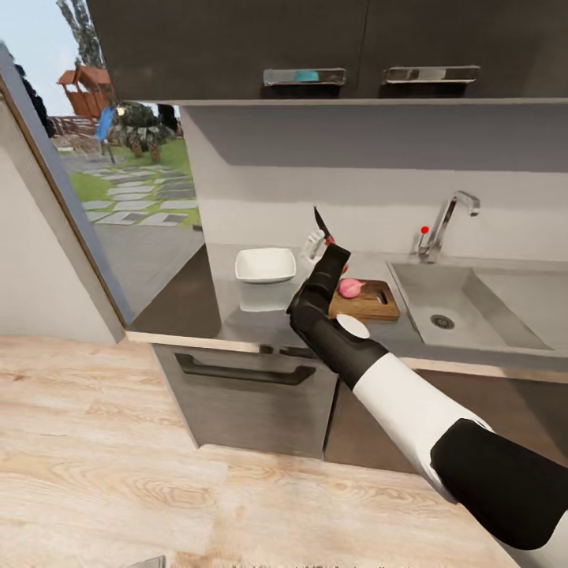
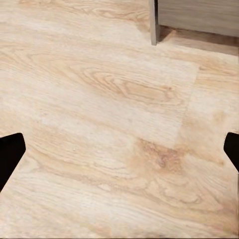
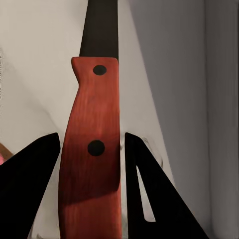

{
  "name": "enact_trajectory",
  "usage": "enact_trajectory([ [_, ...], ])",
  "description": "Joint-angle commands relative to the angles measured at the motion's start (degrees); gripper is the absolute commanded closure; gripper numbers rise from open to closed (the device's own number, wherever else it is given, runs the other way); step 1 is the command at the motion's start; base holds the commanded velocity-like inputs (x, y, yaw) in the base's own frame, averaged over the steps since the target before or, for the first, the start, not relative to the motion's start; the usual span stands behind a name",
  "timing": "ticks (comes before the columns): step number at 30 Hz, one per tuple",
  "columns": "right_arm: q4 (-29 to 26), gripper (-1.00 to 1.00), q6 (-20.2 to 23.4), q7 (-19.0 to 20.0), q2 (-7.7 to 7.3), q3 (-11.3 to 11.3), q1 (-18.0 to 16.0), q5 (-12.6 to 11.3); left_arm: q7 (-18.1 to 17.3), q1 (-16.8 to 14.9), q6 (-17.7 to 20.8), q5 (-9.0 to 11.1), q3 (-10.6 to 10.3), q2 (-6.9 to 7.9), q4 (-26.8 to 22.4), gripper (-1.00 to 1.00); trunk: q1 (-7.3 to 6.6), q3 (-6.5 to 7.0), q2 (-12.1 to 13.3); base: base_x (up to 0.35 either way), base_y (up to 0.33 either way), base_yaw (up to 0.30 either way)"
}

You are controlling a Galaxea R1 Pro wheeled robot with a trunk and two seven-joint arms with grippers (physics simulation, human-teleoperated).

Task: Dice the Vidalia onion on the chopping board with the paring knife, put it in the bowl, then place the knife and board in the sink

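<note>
Orange-red wood fills the middle of the right wrist view: the paring knife (image 3: pixel 94 149) sits pinched between the two dark fingers of the right gripper (image 3: pixel 92 164), blade pointing away. In the head view the knife (image 1: pixel 321 225) stands blade-up at centre frame, above the Vidalia onion (image 1: pixel 349 288), which rests whole on the chopping board (image 1: pixel 371 304). Dicing is the step in hand — it would go best if the wrist tips the blade down over the bulb and lowers straight, so the round onion does not roll off the board. Left of the board sits the white bowl (image 1: pixel 265 264) on the grey countertop (image 1: pixel 197 308); the sink (image 1: pixel 465 304) lies at right. The left gripper (image 2: pixel 119 154) hangs over pale wood floor, jaws wide.
</note>
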Motion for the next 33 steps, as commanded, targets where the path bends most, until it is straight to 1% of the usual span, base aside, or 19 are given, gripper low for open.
enact_trajectory([
  [1, 0.1, 1.0, 0.3, -0.4, 0.0, 0.5, -0.1, -0.2, -0.1, -0.1, -0.1, 0.2, 0.3, 0.02, 0.2, -1.0, -0.02, -0.13, 0.0, -0.147, -0.287, 0.18],
  [6, 0.6, 1.0, 0.3, -0.5, 0.0, 2.1, 0.0, -0.2, -0.1, -0.1, 1.5, 0.6, 0.4, 0.02, 0.2, -1.0, -0.02, -0.5, 0.0, -0.115, -0.3, 0.18],
  [7, 0.9, 1.0, 0.3, -0.5, 0.0, 5.9, 0.0, -0.2, -0.1, -0.1, 13.7, 0.6, 0.4, 0.02, 0.2, -1.0, -0.02, -0.57, 0.0, -0.093, -0.306, 0.18],
  [10, 1.9, 1.0, 0.3, -0.5, 0.0, 6.7, 0.0, -0.2, -0.1, -0.1, 13.7, 0.6, 0.4, 0.06, 0.2, -1.0, -0.02, -0.79, 0.0, -0.037, -0.313, 0.18],
  [17, 2.4, 1.0, 0.3, -0.5, 0.0, 6.9, 0.0, -0.2, 0.2, -0.1, 13.7, 0.7, 0.6, 0.1, 0.2, -1.0, -0.02, -1.31, 0.0, -0.004, -0.321, 0.18],
  [22, 3.3, 1.0, 0.3, -0.5, 0.0, 8.5, 0.1, -0.3, 0.3, -0.1, 13.7, 0.9, 0.7, 0.11, 0.2, -1.0, -0.02, -1.67, 0.0, 0.0, -0.327, 0.18],
  [24, 3.6, 1.0, 0.3, -0.5, 0.0, 8.8, 0.1, -0.3, 0.3, -0.1, 13.7, 1.9, 0.7, 0.11, 0.2, -1.0, -0.02, -1.82, 0.0, 0.0, -0.329, 0.18],
  [26, 3.8, 1.0, 0.3, -0.5, 0.0, 8.9, 0.1, -0.3, 0.2, -0.1, 13.7, 4.6, 0.7, 0.19, 0.2, -1.0, -0.02, -1.97, 0.0, 0.002, -0.33, 0.18],
  [28, 4.0, 1.0, 0.3, -0.5, 0.0, 8.9, 0.2, -0.4, 0.2, -0.1, 13.7, 5.9, 0.7, 0.29, 0.2, -1.0, -0.02, -2.12, 0.0, 0.043, -0.331, 0.18],
  [33, 4.2, 1.0, 0.3, -0.5, 0.0, 9.0, 0.4, -0.4, 0.2, -0.1, 13.7, 6.4, 0.7, 0.35, 0.2, -1.0, -0.02, -2.49, 0.0, 0.089, -0.332, 0.18],
])
